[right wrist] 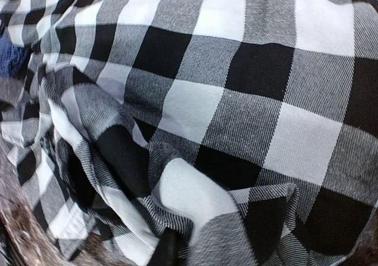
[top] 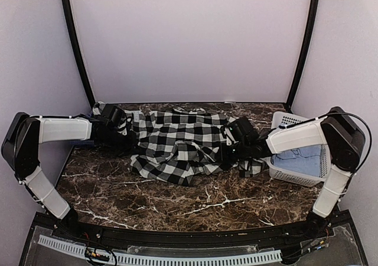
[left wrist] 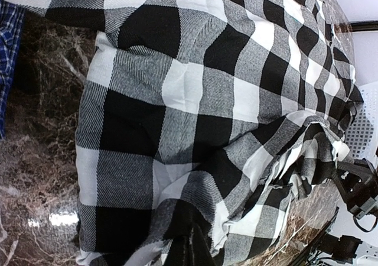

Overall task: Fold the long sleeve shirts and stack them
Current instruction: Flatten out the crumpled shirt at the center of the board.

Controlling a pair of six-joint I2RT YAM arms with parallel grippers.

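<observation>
Left gripper (top: 125,137) pinches black-and-white checked shirt (top: 177,139) at left edge. Right gripper (top: 228,153) at opposite edge, jaws hidden by cloth, can't tell. Shirt rumpled mid marble table (top: 177,204); I judge both ends taken to stretch flat.

The shirt (top: 177,145) lies on the table (top: 177,210), the basket (top: 287,122) at its right.
</observation>
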